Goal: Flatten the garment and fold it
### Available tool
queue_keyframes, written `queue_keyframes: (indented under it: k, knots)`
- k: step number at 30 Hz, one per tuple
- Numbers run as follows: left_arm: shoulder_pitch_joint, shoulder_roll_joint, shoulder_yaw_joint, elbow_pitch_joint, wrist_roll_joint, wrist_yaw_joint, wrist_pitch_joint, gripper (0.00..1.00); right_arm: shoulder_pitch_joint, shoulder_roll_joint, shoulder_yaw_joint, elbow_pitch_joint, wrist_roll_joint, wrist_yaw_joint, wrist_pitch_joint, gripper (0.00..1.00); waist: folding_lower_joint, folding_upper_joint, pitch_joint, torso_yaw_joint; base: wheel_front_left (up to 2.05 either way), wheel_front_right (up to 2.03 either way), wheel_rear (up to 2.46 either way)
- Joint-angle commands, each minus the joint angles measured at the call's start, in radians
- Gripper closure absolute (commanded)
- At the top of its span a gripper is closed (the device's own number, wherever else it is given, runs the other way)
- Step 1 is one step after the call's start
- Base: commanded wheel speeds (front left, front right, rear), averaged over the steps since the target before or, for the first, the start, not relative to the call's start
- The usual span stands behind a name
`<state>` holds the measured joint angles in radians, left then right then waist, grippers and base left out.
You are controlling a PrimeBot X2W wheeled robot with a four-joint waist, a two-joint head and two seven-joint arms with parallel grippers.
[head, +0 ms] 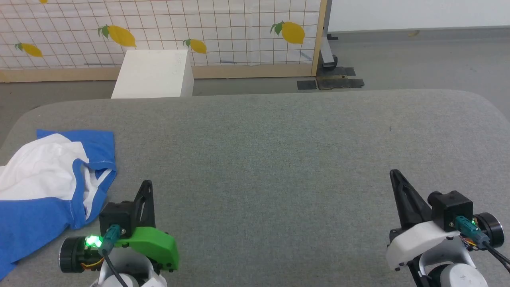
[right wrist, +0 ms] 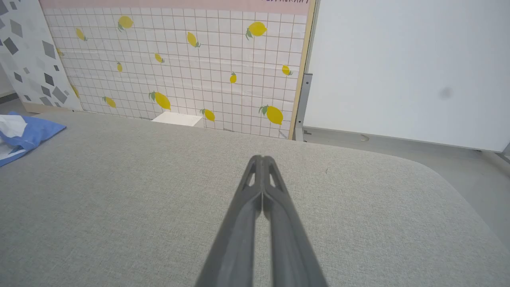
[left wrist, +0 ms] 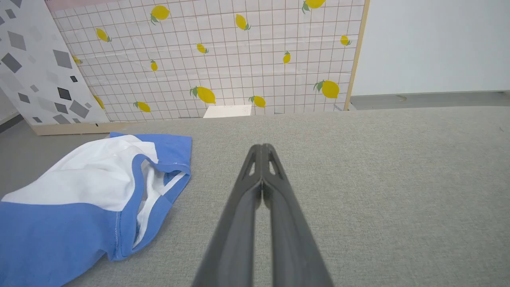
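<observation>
The garment [head: 44, 187] lies bunched at the worktop's [head: 255, 159] left edge, just left of the left gripper [head: 147, 184], well apart from the right gripper [head: 394, 173]; both pairs of jaws are pressed together, empty.

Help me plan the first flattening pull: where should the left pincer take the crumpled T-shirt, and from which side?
Probably the blue flap at the right edge of the T-shirt, approached from the middle of the table. That flap lies flat and free, and it is the part nearest the left pincer, whose fingers are shut and must open first.
</observation>
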<state>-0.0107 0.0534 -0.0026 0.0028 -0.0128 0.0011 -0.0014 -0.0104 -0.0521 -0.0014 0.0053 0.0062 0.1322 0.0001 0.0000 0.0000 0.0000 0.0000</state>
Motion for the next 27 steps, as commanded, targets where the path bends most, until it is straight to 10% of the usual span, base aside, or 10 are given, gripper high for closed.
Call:
queue_keyframes:
  k: [1,27]
  knots:
    - [0.0,0.0,0.0,0.0,0.0,0.0,0.0,0.0,0.0,0.0,0.0,0.0,0.0,0.0,0.0,0.0,0.0,0.0,0.0,0.0,0.0,0.0,0.0]
    - [0.011,0.005,-0.02,0.028,-0.047,0.031,-0.057,0.0,0.022,0.0,-0.032,0.051,0.055,0.0,-0.058,0.0,0.0,0.0,-0.008,0.042,0.0,0.0,0.0]
